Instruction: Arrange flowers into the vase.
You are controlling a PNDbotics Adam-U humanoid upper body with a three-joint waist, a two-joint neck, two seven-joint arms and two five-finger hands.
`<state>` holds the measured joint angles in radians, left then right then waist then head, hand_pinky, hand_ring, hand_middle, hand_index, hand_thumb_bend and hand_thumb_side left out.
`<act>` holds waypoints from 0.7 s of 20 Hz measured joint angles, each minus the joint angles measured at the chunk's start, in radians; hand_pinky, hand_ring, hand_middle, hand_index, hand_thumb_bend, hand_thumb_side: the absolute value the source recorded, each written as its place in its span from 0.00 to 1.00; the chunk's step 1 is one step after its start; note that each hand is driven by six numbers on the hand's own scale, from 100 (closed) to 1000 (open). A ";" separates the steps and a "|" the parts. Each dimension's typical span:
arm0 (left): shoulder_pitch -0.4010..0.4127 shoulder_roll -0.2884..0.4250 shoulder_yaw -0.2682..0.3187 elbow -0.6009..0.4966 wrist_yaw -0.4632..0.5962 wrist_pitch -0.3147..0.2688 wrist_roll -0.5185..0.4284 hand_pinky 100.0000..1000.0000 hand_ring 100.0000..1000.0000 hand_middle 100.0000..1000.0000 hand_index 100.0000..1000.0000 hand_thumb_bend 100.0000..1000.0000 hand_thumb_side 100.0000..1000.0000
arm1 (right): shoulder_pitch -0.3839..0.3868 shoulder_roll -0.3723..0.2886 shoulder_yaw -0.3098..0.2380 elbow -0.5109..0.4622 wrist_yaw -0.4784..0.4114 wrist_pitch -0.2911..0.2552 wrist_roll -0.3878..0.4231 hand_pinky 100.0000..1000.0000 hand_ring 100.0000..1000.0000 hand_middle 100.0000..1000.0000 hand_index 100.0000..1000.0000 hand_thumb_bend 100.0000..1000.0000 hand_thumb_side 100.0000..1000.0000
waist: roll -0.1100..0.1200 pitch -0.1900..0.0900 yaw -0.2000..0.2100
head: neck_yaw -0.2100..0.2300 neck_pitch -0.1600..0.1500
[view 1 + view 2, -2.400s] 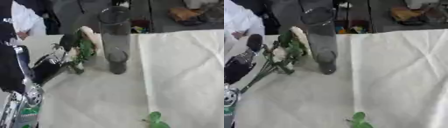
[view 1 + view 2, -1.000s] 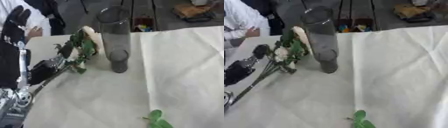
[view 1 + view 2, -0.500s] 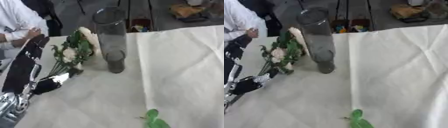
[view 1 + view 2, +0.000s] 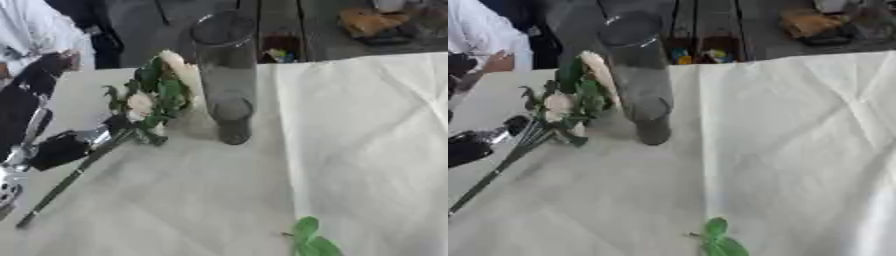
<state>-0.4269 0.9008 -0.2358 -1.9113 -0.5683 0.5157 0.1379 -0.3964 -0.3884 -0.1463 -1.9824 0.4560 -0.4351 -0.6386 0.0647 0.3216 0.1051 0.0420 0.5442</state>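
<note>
Black left robot hand (image 4: 66, 147), at nine o'clock, fingers open near flowers' (image 4: 153, 100) stems. Blooms lean against glass vase (image 4: 225, 75), twelve o'clock on desk (image 4: 367, 125). Stems look light, bendy; best held mid-stem. Right robot hand unseen.

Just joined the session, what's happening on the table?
The left robot hand is open near a bunch of flowers lying on the table, blooms up next to the vase. The vase stands upright on the cream cloth, and the flowers are not in it yet. A loose green leaf lies at the near edge. The right robot hand is not in view.
</note>
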 measured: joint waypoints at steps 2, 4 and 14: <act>0.004 0.033 0.020 -0.026 0.028 0.028 -0.028 0.90 1.00 0.98 1.00 0.70 0.92 | 0.000 0.004 0.000 0.000 -0.001 -0.001 0.001 0.62 0.74 0.64 0.80 0.00 1.00 | -0.005 0.001 -0.002 | 0.002 0.000; -0.003 0.055 0.044 -0.049 0.092 0.056 -0.078 0.91 1.00 0.98 0.99 0.70 0.91 | 0.000 0.007 0.003 0.000 -0.002 -0.001 0.001 0.62 0.74 0.64 0.80 0.00 1.00 | -0.005 0.002 -0.002 | 0.003 0.000; -0.088 0.104 0.095 -0.034 0.332 0.189 -0.242 0.94 1.00 0.99 1.00 0.80 0.81 | 0.001 0.007 0.006 0.000 -0.006 -0.004 0.005 0.62 0.74 0.64 0.80 0.00 1.00 | -0.007 0.002 -0.007 | 0.012 -0.008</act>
<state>-0.5154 1.0051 -0.1406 -1.9453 -0.2360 0.7045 -0.1040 -0.3954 -0.3813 -0.1401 -1.9824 0.4496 -0.4389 -0.6336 0.0577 0.3239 0.0980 0.0543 0.5363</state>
